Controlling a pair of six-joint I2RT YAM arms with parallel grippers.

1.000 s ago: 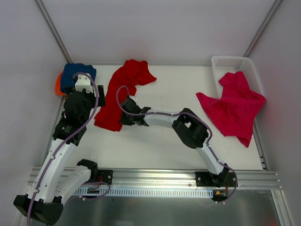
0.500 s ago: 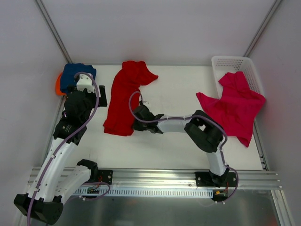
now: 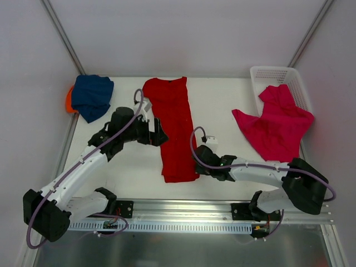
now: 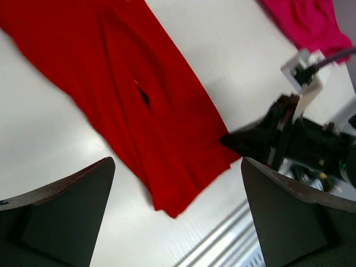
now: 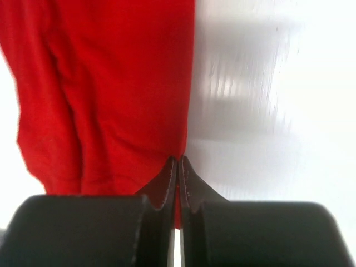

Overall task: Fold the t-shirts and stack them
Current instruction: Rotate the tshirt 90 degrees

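Observation:
The red t-shirt [image 3: 173, 125] lies stretched in a long strip from the table's far side towards the front. My right gripper [image 3: 196, 167] is shut on its near right hem; the wrist view shows the red cloth [image 5: 111, 94] pinched between the fingers [image 5: 167, 183]. My left gripper [image 3: 160, 137] is open and empty just left of the shirt, with the red cloth [image 4: 150, 105] below it. The navy t-shirt [image 3: 92, 95] lies folded on the orange one [image 3: 68, 101] at the far left. The magenta-pink t-shirt [image 3: 277, 127] hangs out of the basket at the right.
A white lattice basket [image 3: 273, 74] stands at the far right corner. A metal rail [image 3: 183, 208] runs along the table's near edge. Slanted frame poles rise at the back corners.
My right gripper has dragged the red shirt's hem towards the front right, pulling it out long. My left arm has swung from the navy shirt to the red shirt's left side.

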